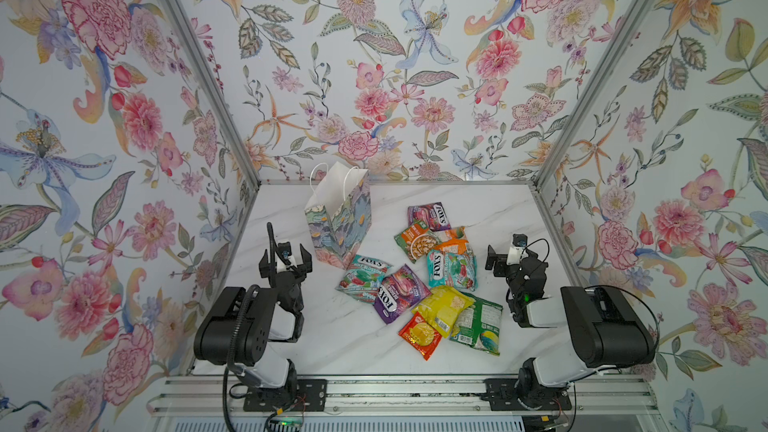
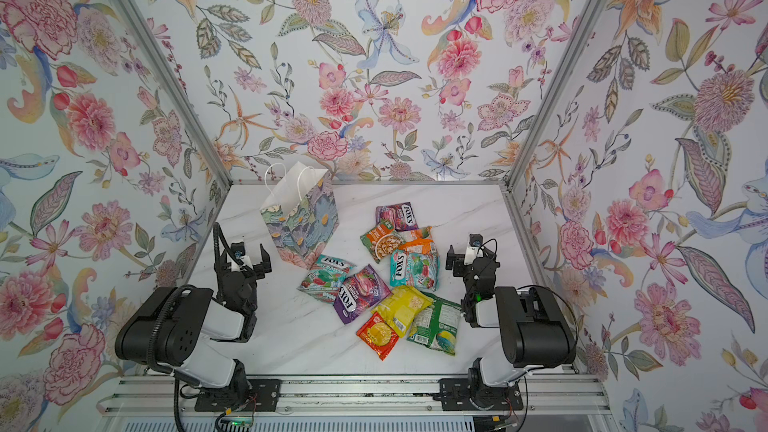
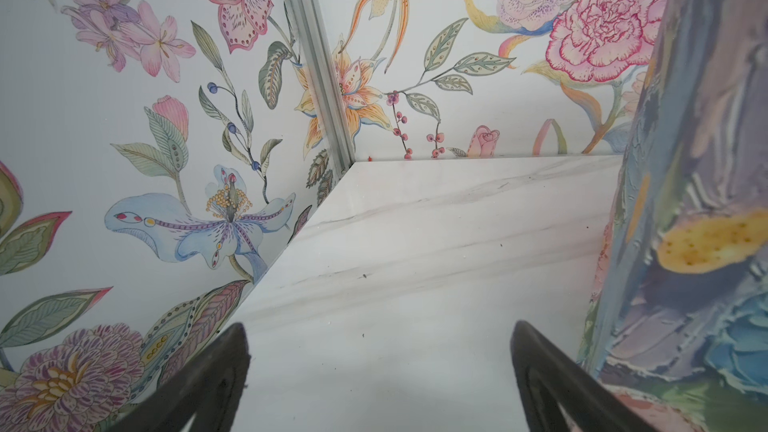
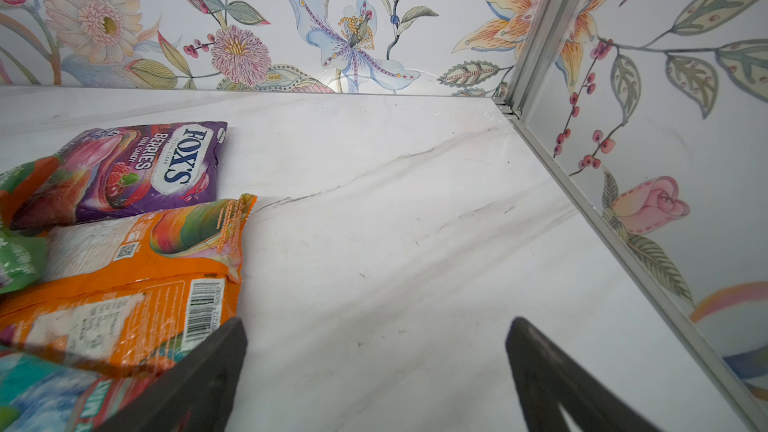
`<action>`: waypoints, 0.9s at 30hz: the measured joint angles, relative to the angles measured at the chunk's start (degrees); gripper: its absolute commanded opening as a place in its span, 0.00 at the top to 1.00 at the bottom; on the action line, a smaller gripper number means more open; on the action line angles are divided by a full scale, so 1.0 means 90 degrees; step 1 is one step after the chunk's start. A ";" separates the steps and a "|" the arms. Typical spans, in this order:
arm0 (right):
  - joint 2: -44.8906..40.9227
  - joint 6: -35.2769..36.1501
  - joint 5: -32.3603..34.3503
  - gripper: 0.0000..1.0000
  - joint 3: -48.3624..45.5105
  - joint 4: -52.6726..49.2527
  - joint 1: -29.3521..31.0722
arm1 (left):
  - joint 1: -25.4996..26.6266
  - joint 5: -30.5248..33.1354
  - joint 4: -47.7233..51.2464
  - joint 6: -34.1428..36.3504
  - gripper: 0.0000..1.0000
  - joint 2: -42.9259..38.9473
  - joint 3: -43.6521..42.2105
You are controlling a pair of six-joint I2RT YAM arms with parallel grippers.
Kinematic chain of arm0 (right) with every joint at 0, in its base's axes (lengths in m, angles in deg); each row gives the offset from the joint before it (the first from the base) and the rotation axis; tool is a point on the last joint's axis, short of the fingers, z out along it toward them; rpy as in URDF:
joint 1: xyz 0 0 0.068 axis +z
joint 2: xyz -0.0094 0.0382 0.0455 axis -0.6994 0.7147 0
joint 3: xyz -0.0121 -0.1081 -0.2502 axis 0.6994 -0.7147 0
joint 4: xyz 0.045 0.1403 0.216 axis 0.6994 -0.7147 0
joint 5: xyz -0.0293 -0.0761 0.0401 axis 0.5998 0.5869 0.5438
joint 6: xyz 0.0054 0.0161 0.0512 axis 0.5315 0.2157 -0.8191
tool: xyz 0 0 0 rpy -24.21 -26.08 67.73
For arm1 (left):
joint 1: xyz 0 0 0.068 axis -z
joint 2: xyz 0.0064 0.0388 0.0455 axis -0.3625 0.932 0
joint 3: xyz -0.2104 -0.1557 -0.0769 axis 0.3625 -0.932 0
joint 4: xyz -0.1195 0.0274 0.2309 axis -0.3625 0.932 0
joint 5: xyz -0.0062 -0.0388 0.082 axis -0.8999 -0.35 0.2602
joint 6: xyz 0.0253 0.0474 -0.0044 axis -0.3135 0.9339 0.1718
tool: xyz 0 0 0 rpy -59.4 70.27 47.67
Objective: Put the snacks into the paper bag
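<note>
While nothing is gripped yet, what counts is who stands nearer to what. The right fingers (image 1: pixel 493 258) hang spread wide and empty at the right edge of the snacks (image 1: pixel 432 280). These lie loose on the white marbled bench (image 1: pixel 332 347) between the two arms, and the nine or so I can count are all outside the bag.

Nearest those fingers is a teal FOX'S packet (image 1: pixel 451 270), with an orange pouch (image 1: pixel 456 245) just behind it. Both lie flat, toward the middle of the bench from the fingers. The pouch's long axis seems to run across the bench, with one short end turned toward that arm. In the right wrist view its barcoded end (image 4: pixel 199 309) sits just beside one finger, off to the side and not in the gap. By my reckoning the arm must swing inward before it can close on anything.

The left fingers (image 1: pixel 306 261), likewise apart and empty, hover just beside the paper bag (image 1: pixel 338 218). It stands upright at the back left of the bench, mouth up, white lining and cord handles showing. In the left wrist view its painted wall fills one side, outside the gap.

A second teal packet (image 1: pixel 358 276) lies at the bag's foot; whether it touches I cannot tell. It looks the nearest packet to the left arm, so the right arm is better placed for most of the pile.
</note>
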 measured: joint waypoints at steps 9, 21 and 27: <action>-0.1654 -0.1574 0.0396 0.01 0.2484 -0.4250 -0.0032 | 0.0736 0.1088 0.0913 -0.0024 0.01 -0.2273 -0.0355; -0.1353 -0.3840 -0.1015 0.04 0.2878 -0.5651 -0.0223 | 0.0780 0.0104 0.5768 -0.1676 0.01 -0.6598 0.1651; -0.1124 -0.3808 -0.1083 0.04 0.3616 -0.6591 0.0138 | 0.0780 0.0032 0.7912 -0.1610 0.01 -0.5591 0.3606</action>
